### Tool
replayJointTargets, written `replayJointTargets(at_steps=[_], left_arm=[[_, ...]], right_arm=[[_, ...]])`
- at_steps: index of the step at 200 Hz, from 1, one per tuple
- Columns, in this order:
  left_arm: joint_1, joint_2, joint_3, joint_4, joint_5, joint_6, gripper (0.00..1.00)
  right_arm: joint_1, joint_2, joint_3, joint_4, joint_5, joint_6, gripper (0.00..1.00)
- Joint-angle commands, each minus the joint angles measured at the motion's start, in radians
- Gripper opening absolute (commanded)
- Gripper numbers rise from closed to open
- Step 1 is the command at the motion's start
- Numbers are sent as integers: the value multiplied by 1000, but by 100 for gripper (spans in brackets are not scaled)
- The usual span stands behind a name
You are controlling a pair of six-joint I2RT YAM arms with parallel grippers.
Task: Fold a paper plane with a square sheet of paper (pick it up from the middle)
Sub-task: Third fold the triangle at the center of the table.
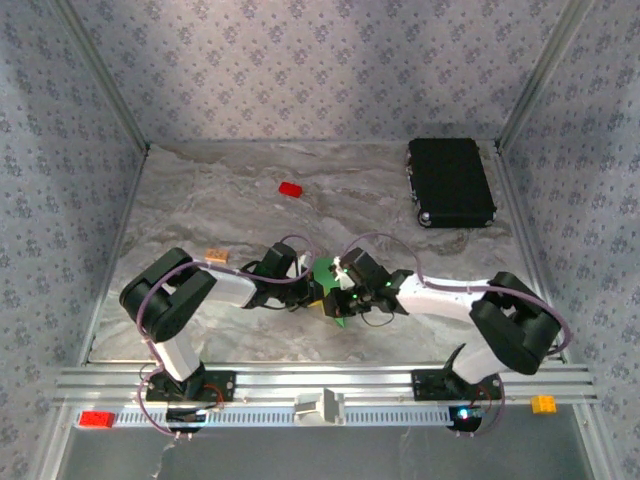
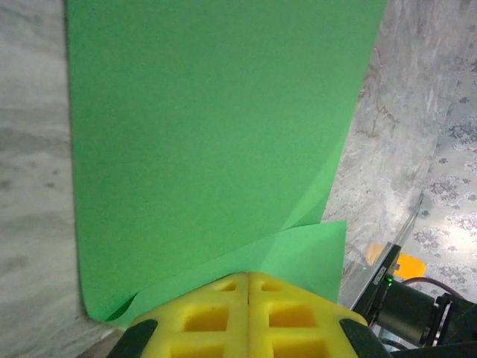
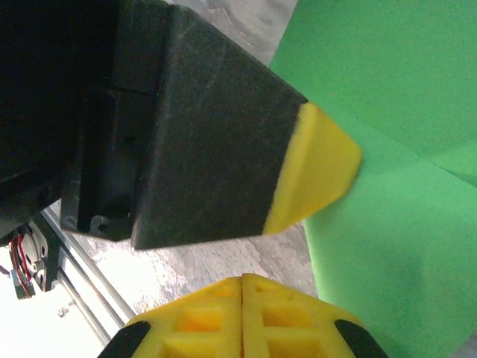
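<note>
We find the paper (image 1: 326,272) at the front middle of the table (image 1: 200,200), in the gap where the two arms meet, with both claws on it or right beside it. It is bright green and lies in two layers. From the left wrist we see a broad lower layer whose right edge is nearly straight, and a narrow flap folded over it at the near side. The left gripper (image 2: 248,287) has its yellow pads pressed together with no gap at the seam, and their tips lie against that upper flap. We cannot tell whether any paper is caught between them. From the right wrist we see one of the left claw's pads (image 3: 317,171) side on, its yellow tip touching the paper's edge, and a crease line runs across the green further right. The right gripper (image 3: 242,291) is pressed together too, with nothing between its pads. The paper's edge lies just beside them to the right, over the marbled tabletop. Farther back, a red block (image 1: 290,189) sits well apart from the paper, a black case (image 1: 451,182) lies toward the far right corner, and a tan block (image 1: 216,256) rests beside the left arm.
</note>
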Motion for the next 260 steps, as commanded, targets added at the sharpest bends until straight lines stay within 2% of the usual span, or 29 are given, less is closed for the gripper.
replayJointTargets(at_steps=[1,59,177,218,260], left_arm=[[-4,10,-7,-41,-37,18,1],[-3,13,-6,-47,-38,21,1],[-2,27,-9,-58,-51,20,0],[-2,21,-11,-58,-50,20,0],[-4,20,-13,-58,-50,17,0]], right_arm=[[6,35,32,-25,1,0,7],[9,66,-7,-58,20,-2,8],[20,-167,-232,-38,59,96,11],[24,-242,-179,-46,43,98,11],[21,-84,-46,-26,41,72,11]])
